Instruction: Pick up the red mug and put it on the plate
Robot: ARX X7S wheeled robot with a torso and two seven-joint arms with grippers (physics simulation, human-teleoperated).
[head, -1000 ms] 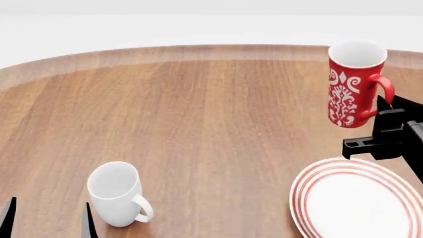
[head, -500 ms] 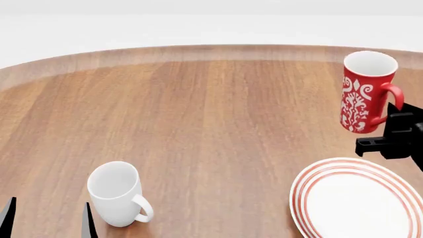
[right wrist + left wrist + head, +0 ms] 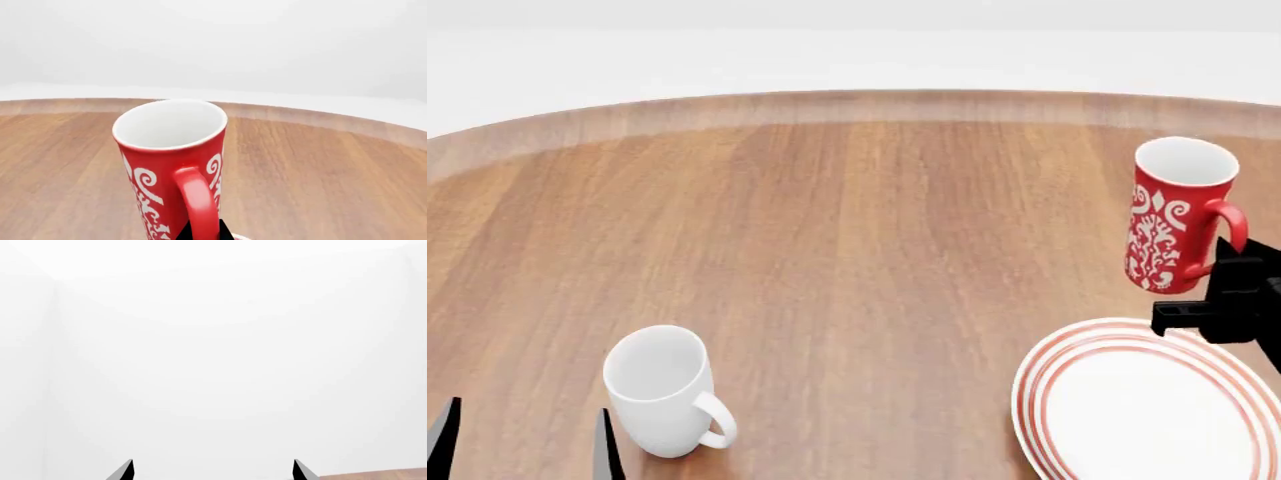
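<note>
One red mug (image 3: 1176, 214) is held upright by its handle in the right gripper's (image 3: 1214, 300) clamped fingers, above the table just beyond the plate (image 3: 1154, 405) — the carry is judged underway, with lowering onto the plate needed next.

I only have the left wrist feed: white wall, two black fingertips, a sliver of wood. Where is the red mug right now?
Observer: The red mug hangs upright at the table's right side, held by its handle in the right gripper.
Operator: Is it over the plate yet?
Observer: In the head view it sits beyond the far rim of the plate; whether it overhangs that rim I cannot tell.
Operator: Anything near my left arm?
Observer: A white mug stands just right of the left gripper, which is open and empty.
</note>
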